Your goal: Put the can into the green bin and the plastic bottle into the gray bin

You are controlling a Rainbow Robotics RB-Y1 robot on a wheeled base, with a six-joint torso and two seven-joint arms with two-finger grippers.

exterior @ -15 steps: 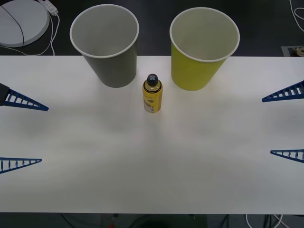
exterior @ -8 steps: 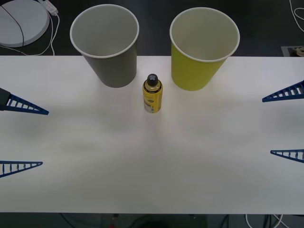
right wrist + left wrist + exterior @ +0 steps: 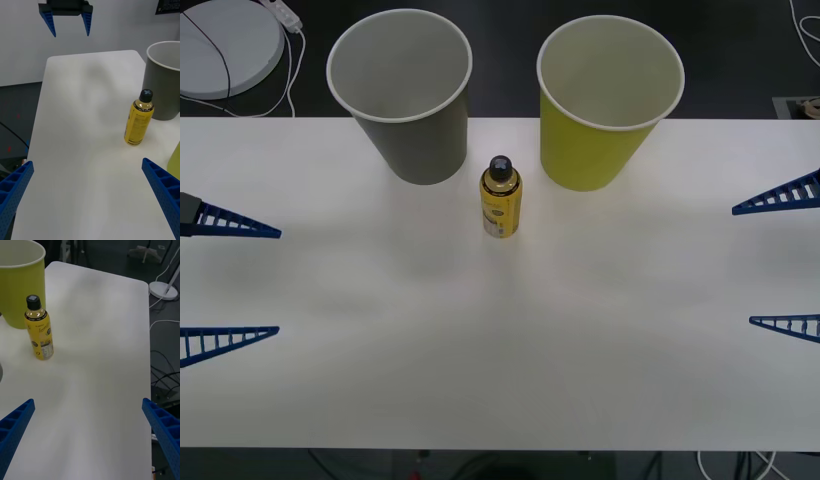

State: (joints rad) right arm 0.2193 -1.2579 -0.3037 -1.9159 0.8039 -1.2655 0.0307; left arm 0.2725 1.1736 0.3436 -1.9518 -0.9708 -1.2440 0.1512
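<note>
The plastic bottle (image 3: 501,200), yellow with a black cap, stands upright at mid-table between the two cups and a little nearer than them. The gray bin (image 3: 415,130) stands behind it to the left, the green bin (image 3: 595,140) behind it to the right, both upright. The can is out of view. My left gripper (image 3: 279,282) is open at the table's left edge, far from the bottle. At the right edge my right gripper (image 3: 743,266) is open too. The right wrist view shows the bottle (image 3: 138,122) beside the gray bin (image 3: 165,82); the left wrist view shows the bottle (image 3: 40,335) before the green bin (image 3: 22,288).
The white table (image 3: 500,340) is bare in front of the bottle. A white round base (image 3: 225,45) with a cable lies on the floor beyond the back left corner. More cables (image 3: 165,371) lie on the floor past the table's right edge.
My left gripper's fingers have shifted slightly, the nearer finger reaching a little farther over the table. The right gripper, the bottle and both cups have not moved.
</note>
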